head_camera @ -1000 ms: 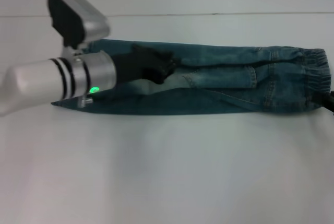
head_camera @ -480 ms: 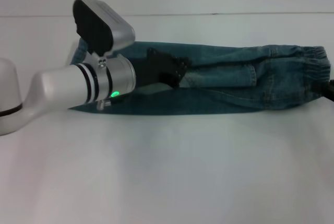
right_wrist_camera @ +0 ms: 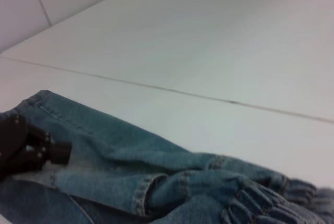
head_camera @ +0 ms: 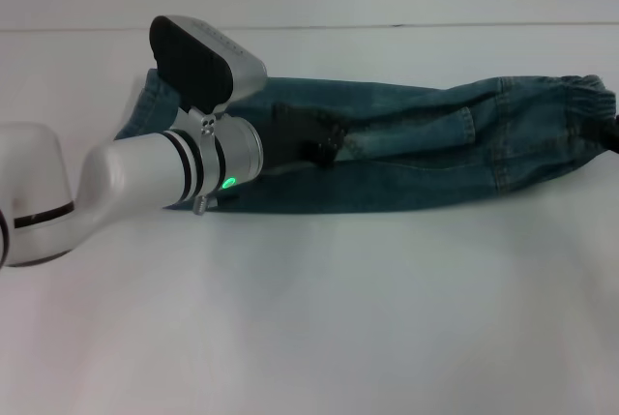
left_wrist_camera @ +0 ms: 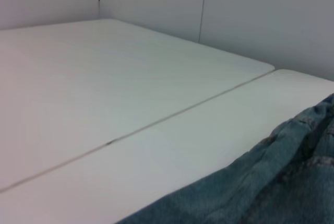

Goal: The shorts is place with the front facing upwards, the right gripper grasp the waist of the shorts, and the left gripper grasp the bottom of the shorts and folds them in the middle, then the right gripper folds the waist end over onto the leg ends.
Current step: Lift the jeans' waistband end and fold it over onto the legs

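The shorts are blue denim, faded paler along the middle and darker teal along the edge nearest me, with lighter stitching on the seams and pocket. My left end effector is black, on an arm that is silver-white with two black bands and a small green light. The camera housing above it is silver with a black face. The table is plain white, crossed by a thin dark seam.

No readable txt, labels, brands or nos. anywhere: none on the shorts, arm or table.
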`<act>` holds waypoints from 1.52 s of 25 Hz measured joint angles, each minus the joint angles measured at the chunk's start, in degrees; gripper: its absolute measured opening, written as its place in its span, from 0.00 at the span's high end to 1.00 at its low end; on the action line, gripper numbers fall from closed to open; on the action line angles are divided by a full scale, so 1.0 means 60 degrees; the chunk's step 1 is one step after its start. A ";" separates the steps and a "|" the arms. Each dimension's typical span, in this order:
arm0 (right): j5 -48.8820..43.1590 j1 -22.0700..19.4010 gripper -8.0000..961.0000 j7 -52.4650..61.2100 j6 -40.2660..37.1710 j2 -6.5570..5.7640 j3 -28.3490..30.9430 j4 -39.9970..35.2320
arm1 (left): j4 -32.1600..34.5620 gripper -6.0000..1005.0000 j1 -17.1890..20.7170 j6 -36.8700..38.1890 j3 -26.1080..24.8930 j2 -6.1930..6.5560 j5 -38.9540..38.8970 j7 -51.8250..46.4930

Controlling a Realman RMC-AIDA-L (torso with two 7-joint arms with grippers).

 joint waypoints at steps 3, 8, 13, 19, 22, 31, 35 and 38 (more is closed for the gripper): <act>0.0009 0.0145 0.93 -0.0004 0.0016 -0.0008 -0.0206 -0.0209 | -0.0311 0.95 -0.0102 -0.0102 0.0019 0.0000 -0.0113 0.0009; 0.0059 0.0594 0.93 -0.0082 -0.0052 0.0045 -0.0393 -0.0632 | -0.0575 0.95 -0.0035 -0.0046 0.0031 0.0000 -0.0125 0.0011; 0.0210 0.1191 0.93 -0.0106 -0.0204 0.0137 -0.0801 -0.1044 | -0.0803 0.95 0.0125 0.0017 -0.0004 0.0000 -0.0136 0.0012; 0.1029 0.1926 0.93 -0.0038 -0.0613 0.0027 -0.1403 -0.1236 | -0.0817 0.95 0.0484 0.0307 -0.0236 0.0000 -0.0145 0.0018; 0.1241 0.2292 0.93 0.0066 -0.0772 0.0067 -0.1726 -0.1437 | -0.0818 0.95 0.0613 0.0556 -0.0405 0.0000 -0.0147 0.0059; 0.1346 0.3396 0.93 0.0221 -0.0596 0.0241 -0.2644 -0.1408 | -0.1534 0.95 0.0863 0.1762 -0.1593 -0.0001 -0.0137 0.1497; 0.1359 0.3833 0.93 0.0234 -0.0517 0.0437 -0.3043 -0.1229 | -0.1751 0.95 0.1046 0.2231 -0.2029 -0.0001 -0.0075 0.1825; 0.1375 0.4111 0.93 0.0282 -0.0362 0.0502 -0.3464 -0.0832 | -0.1775 0.95 0.1170 0.2444 -0.2038 -0.0001 -0.0071 0.1828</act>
